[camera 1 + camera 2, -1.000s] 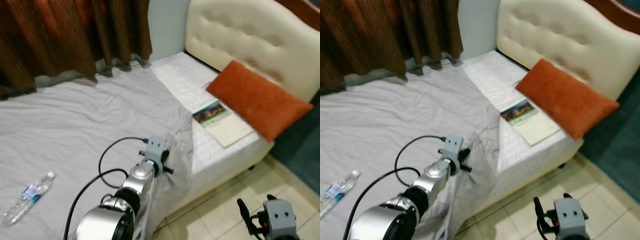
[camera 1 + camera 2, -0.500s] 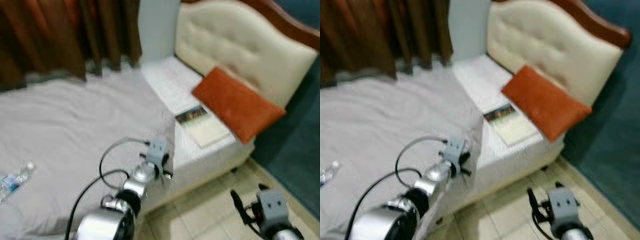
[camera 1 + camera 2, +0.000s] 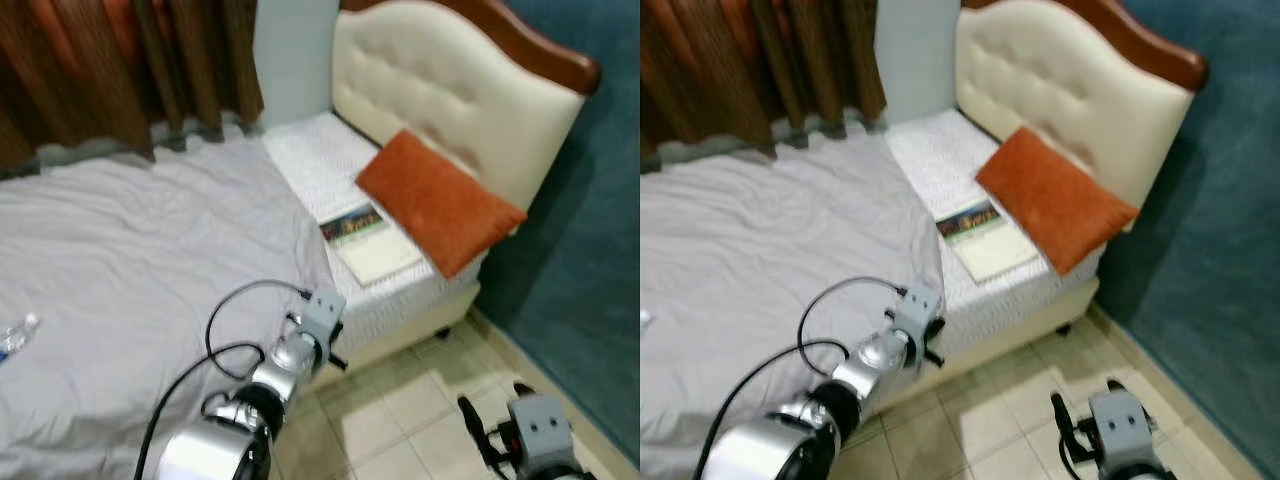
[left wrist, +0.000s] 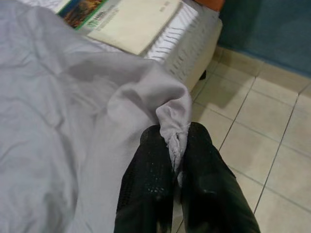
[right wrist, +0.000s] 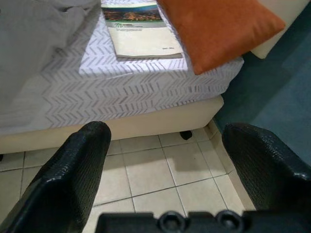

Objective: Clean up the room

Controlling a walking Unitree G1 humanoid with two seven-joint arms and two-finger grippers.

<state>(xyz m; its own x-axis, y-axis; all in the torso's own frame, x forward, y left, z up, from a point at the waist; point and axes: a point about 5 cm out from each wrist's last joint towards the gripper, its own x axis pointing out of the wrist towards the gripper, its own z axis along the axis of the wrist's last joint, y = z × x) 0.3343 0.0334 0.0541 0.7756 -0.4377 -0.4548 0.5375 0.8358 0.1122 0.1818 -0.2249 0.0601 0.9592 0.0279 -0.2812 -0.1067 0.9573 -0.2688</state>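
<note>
Pinching a corner of the grey sheet (image 4: pixel 87 111) in my left pincer (image 4: pixel 176 145) at the bed's (image 3: pixel 400 300) edge, likely for spreading toward the booklet (image 3: pixel 365 243); my right pincer (image 5: pixel 165 160) hangs wide above floor tiles (image 5: pixel 160 179)

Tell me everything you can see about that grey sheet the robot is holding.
The grey sheet is a thin, wrinkled cloth spread over most of the bed, reaching up to the brown curtains. Its near corner is bunched and pinched between the left gripper's black fingers, over the bed's edge by the tiled floor. Its edge stops short of the booklet, leaving the patterned white mattress bare near the orange pillow.
</note>
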